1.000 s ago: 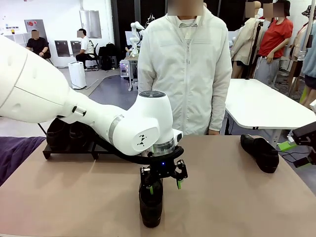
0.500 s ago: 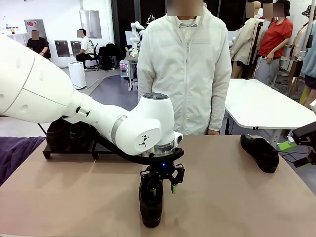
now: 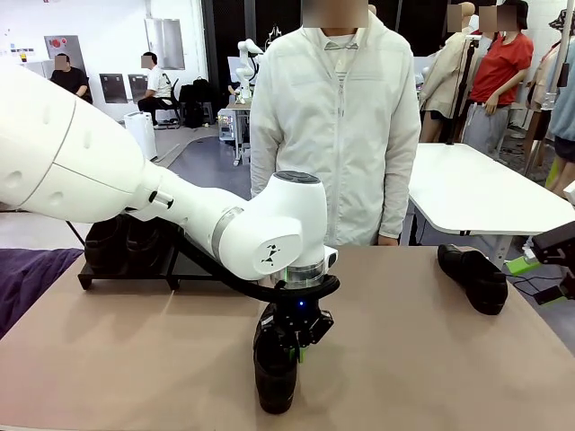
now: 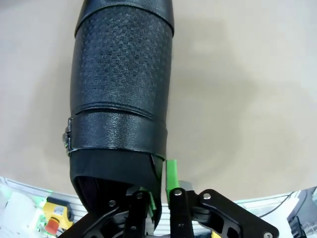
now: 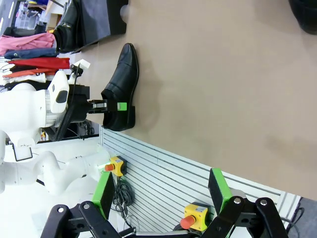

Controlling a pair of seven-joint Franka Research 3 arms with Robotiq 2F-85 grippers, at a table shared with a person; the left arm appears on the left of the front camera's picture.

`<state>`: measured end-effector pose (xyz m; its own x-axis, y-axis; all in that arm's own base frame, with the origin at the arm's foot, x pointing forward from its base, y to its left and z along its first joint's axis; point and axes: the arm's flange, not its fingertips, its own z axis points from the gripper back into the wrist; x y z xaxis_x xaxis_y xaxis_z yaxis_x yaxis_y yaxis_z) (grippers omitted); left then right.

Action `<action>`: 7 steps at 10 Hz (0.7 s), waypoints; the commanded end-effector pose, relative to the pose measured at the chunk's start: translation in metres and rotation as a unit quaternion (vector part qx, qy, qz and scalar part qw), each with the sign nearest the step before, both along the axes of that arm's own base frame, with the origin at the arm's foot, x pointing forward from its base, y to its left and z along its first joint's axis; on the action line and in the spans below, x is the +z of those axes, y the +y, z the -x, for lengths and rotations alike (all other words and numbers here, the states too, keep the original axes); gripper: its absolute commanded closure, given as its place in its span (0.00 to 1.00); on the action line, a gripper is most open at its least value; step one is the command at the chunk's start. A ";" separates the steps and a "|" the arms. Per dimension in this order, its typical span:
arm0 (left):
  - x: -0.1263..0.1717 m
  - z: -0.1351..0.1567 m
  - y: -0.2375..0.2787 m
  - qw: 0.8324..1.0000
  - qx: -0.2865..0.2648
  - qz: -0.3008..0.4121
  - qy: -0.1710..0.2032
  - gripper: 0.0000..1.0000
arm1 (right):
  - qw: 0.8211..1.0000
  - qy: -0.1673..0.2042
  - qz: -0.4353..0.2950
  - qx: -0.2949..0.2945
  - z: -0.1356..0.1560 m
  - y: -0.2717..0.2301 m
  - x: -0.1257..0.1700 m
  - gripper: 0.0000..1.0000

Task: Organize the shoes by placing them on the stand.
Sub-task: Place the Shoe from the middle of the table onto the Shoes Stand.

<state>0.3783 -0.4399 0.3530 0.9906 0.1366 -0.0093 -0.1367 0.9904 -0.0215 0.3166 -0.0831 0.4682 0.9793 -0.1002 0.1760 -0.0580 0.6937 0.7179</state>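
Left pincer (image 3: 292,346) pinches the side rim of the near shoe (image 3: 274,382) at six o'clock on the tabletop (image 3: 404,359), one pad inside and one outside; we judge this a hold for lifting. Right pincer (image 5: 163,193) is spread, idle. We count four shoes: a pair (image 3: 108,244) on the stand (image 3: 126,278) at ten o'clock, the far shoe (image 3: 473,277) at two o'clock.

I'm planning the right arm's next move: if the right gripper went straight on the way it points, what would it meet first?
Probably bare table near its edge, beside the shoe that the left gripper holds; depth is unclear.
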 end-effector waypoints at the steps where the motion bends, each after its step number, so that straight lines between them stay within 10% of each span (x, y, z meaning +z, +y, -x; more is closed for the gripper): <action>1: 0.003 -0.001 -0.004 1.000 0.013 -0.023 -0.009 1.00 | 1.000 0.000 -0.009 -0.004 0.000 0.001 0.003 0.00; 3: 0.020 0.008 0.001 0.999 -0.006 -0.033 -0.021 1.00 | 1.000 0.000 -0.009 -0.004 0.000 0.001 0.003 0.00; 7: 0.116 0.057 0.053 0.984 -0.049 -0.047 -0.167 1.00 | 1.000 0.000 -0.009 -0.004 0.000 0.001 0.003 0.00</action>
<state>0.3432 -0.4211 0.4503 0.9767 0.0371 0.2115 -0.0437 0.9987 0.0267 0.3167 -0.0831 0.4680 0.9794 -0.1001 0.1753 -0.0576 0.6937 0.7179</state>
